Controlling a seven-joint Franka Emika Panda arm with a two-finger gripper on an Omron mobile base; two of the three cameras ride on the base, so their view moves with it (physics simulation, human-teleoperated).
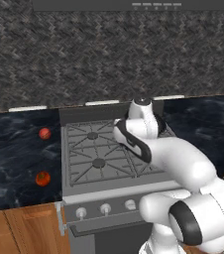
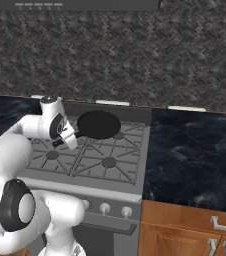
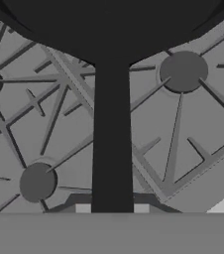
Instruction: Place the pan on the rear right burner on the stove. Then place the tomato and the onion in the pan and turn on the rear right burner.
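My gripper [image 2: 64, 139] is shut on the long handle of the black pan [image 2: 99, 124], which hangs over the rear of the stove [image 2: 135, 172]. The pan's right edge reaches the rear right burner [image 2: 129, 132]. In the hand view the pan handle [image 3: 111, 139] runs from between my gripper [image 3: 112, 208] up to the pan bowl [image 3: 109, 25], with grates and burner caps below it. The tomato [image 1: 43, 178], with its dark stem spot, lies on the dark counter left of the stove. The paler onion [image 1: 45, 133] lies behind it. My arm hides the pan in the left base view.
Round silver knobs [image 2: 105, 207] line the stove front. Dark marble counter [image 2: 195, 155] flanks the stove on both sides, with wooden cabinets [image 2: 185, 230] below. A patterned backsplash wall [image 2: 135, 60] rises behind, and a range hood [image 1: 134, 5] hangs above.
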